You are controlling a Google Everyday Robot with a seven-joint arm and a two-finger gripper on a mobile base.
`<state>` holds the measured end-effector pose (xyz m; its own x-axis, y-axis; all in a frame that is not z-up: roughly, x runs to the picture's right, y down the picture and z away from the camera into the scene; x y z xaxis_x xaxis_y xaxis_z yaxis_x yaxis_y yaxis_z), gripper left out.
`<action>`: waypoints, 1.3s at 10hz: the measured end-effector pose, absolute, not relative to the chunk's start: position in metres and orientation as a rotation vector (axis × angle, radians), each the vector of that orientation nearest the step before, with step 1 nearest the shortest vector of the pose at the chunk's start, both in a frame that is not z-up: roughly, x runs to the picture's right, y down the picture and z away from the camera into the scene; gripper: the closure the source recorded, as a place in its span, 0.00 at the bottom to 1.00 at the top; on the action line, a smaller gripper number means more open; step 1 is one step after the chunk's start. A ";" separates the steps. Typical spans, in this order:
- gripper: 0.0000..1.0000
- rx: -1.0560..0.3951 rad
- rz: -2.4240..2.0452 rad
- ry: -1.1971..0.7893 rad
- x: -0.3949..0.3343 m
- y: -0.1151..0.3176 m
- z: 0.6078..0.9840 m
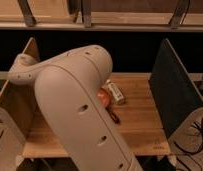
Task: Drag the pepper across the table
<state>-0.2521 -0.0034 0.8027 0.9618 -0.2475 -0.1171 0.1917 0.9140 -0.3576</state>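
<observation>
The pepper (113, 115) is a slim dark red piece lying on the light wooden table (140, 125), just right of my arm's edge and in front of the orange bowl (104, 96). My big beige arm (75, 110) fills the left and middle of the camera view and covers most of the bowl. The gripper does not show; it is hidden behind the arm or out of the view, so I cannot place it relative to the pepper.
A small white bottle lies just right of the bowl. A dark upright panel (172, 95) bounds the table on the right, a wooden one (20, 95) on the left. Cables (195, 140) lie on the floor at the right.
</observation>
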 end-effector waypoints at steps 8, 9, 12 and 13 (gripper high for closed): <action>0.34 -0.297 0.344 0.251 -0.135 0.003 0.764; 0.34 -0.299 0.412 0.271 -0.122 0.011 0.762; 0.34 -0.305 0.457 0.286 -0.115 0.019 0.763; 0.34 -0.321 0.448 0.301 -0.112 0.024 0.768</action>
